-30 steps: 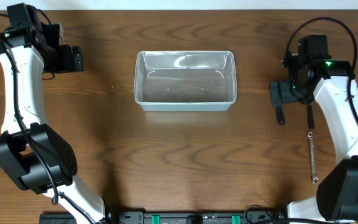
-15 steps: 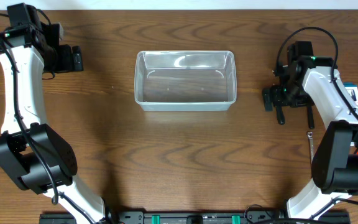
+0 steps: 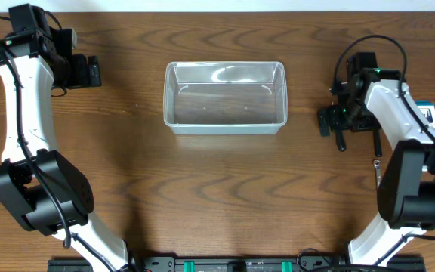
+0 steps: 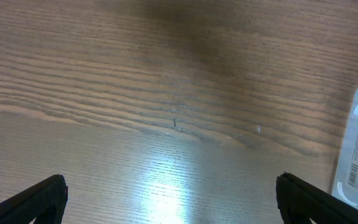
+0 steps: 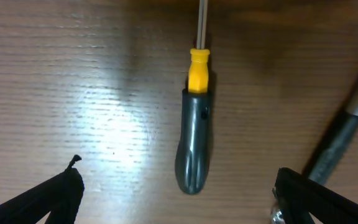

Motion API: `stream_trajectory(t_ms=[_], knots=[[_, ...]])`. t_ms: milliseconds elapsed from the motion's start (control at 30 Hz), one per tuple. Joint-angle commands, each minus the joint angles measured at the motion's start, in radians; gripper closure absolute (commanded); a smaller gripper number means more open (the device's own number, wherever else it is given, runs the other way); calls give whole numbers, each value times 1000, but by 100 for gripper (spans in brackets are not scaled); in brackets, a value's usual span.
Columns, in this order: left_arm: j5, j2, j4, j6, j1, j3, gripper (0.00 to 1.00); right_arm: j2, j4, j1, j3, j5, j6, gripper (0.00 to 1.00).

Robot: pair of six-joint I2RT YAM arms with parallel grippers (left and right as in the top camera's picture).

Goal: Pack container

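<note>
Hovering over a screwdriver (image 5: pixel 193 134) on the surface (image 3: pixel 225 189), right gripper (image 5: pixel 179 185) jaws stand spread; left gripper (image 4: pixel 169 190) jaws likewise, holding nothing; container (image 3: pixel 225 127) between them.

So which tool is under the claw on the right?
Start at the clear plastic rectangular tub in the middle of the wooden table, then look to the open right gripper. Directly below it lies a screwdriver with a fat dark grey handle and yellow collar, unlike the slim all-grey metal tool beside it.
</note>
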Motion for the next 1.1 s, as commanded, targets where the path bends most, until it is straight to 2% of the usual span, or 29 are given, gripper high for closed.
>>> stream_trajectory(t_ms=[0, 1067], knots=[[-12, 7, -3, 10, 2, -8, 2, 13, 13, 3, 0, -11, 19, 1], [-12, 7, -3, 10, 2, -8, 2, 84, 98, 3, 0, -14, 68, 1]])
